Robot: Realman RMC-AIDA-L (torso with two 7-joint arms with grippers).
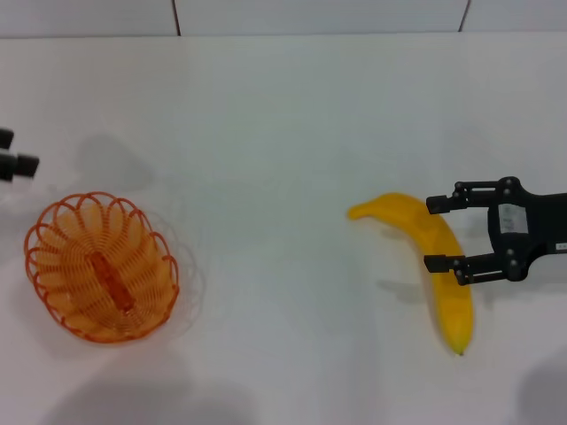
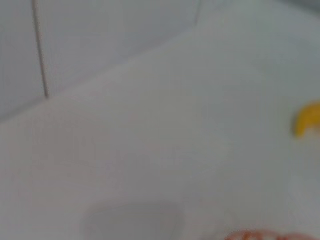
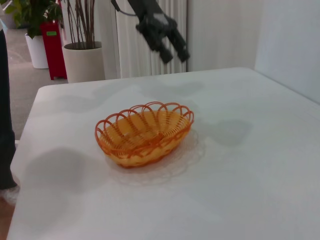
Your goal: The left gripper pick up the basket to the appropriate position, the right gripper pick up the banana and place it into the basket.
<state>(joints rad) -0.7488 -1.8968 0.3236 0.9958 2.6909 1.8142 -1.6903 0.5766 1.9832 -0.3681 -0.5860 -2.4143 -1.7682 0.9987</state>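
The orange wire basket [image 1: 102, 266] stands empty at the table's left; it also shows in the right wrist view [image 3: 145, 132], and its rim shows in the left wrist view [image 2: 265, 235]. My left gripper [image 1: 13, 150] is open at the left edge, beyond the basket and apart from it. In the right wrist view it [image 3: 176, 56] hangs above the table behind the basket. The yellow banana [image 1: 434, 257] lies at the right, and one end shows in the left wrist view [image 2: 307, 120]. My right gripper [image 1: 443, 232] is open above the banana's middle.
The white table [image 1: 283, 133] runs back to a tiled wall [image 1: 319, 16]. In the right wrist view the table's edge [image 3: 22, 150] is near the basket. Beyond it stand a beige plant pot [image 3: 84, 60], a red bin [image 3: 54, 47] and a pale curtain.
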